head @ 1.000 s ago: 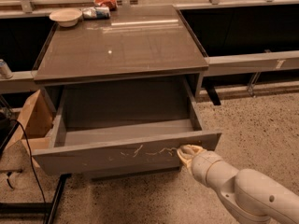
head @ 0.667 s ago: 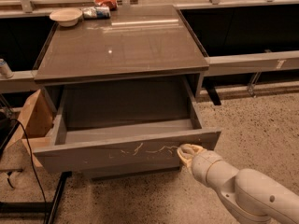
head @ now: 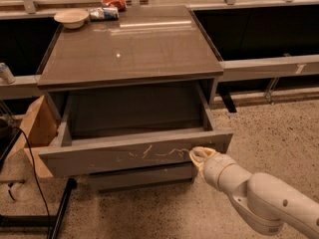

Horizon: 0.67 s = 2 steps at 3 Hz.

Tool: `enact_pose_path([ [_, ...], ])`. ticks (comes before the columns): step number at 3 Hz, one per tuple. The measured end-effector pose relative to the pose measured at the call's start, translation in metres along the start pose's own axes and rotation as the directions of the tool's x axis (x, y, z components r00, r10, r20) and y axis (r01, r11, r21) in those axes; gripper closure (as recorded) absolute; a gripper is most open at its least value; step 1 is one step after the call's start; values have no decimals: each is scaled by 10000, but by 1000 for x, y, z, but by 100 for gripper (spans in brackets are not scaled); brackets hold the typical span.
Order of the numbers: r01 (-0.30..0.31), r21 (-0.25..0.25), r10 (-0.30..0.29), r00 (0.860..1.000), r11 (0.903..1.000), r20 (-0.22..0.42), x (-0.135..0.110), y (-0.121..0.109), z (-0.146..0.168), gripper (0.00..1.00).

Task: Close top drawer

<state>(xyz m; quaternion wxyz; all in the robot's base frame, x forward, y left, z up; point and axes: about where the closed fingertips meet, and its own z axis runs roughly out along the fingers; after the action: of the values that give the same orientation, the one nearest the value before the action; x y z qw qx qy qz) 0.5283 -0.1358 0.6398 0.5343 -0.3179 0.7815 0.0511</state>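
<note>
The top drawer [head: 99, 156] of a grey cabinet stands pulled far out, empty inside. Its flat front panel carries pale whitish scratch marks near the middle. My gripper [head: 199, 156] comes in from the lower right on a white arm and rests against the right part of the drawer front, just right of the scratches. A plain lower drawer front [head: 142, 177] sits recessed below it.
The cabinet top [head: 129, 44] holds a white bowl [head: 71, 17], a wrapped packet [head: 103, 13] and a red item [head: 113, 2] at its back edge. A cardboard box [head: 35, 128] stands left of the cabinet. A black cable and stand leg [head: 60, 208] lie at lower left. Speckled floor lies to the right.
</note>
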Motion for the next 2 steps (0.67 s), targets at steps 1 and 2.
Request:
enact_pose_path([
  [1, 147, -247, -142, 9996, 9996, 224, -2, -3, 13, 100],
  [2, 245, -497, -227, 9991, 9985, 364, -4, -8, 22, 100],
])
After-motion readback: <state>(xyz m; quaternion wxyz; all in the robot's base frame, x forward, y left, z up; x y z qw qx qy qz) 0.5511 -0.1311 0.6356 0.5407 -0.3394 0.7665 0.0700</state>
